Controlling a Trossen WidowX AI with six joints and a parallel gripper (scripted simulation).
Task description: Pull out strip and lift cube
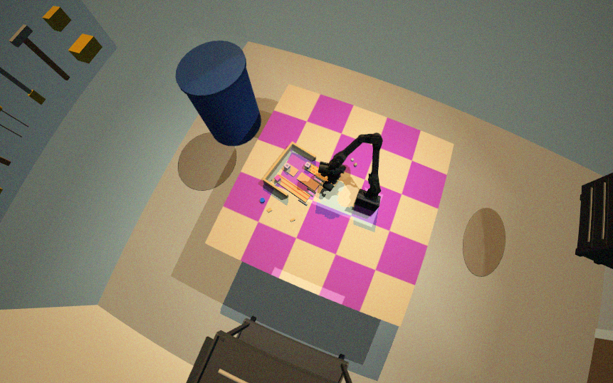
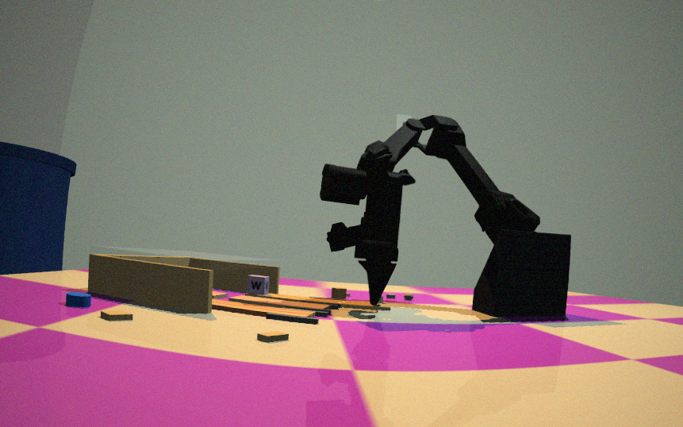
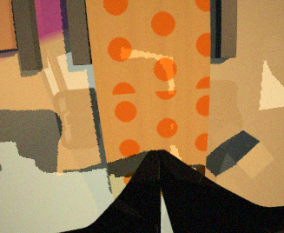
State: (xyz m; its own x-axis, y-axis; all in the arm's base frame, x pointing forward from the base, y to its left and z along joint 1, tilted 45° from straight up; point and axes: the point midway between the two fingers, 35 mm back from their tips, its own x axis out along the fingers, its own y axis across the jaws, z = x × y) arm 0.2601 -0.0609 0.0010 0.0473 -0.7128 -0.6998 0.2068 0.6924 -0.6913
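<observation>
My gripper (image 2: 374,302) (image 3: 156,157) is shut with nothing between the fingers; its tips point down at the near end of the orange-dotted strip (image 3: 148,69) (image 1: 315,169). The dots break off along a crosswise line. The cube labelled W (image 2: 258,285) (image 1: 307,164) sits on that strip, near the open end of the tray's far wall. A plain orange strip (image 1: 308,181) lies beside it, with a gap to a shorter piece (image 1: 292,171) that bears another pale cube (image 1: 287,166). A striped strip (image 1: 292,186) with a pink cube (image 1: 277,179) lies along the near wall.
The three-sided wooden tray (image 1: 278,162) (image 2: 147,281) is open toward the arm. Grey guide rails (image 3: 79,35) (image 3: 228,30) flank the dotted strip. A blue disc (image 1: 261,200) (image 2: 78,299) and small tan chips (image 2: 272,336) lie outside the near wall. A big blue drum (image 1: 227,100) stands behind.
</observation>
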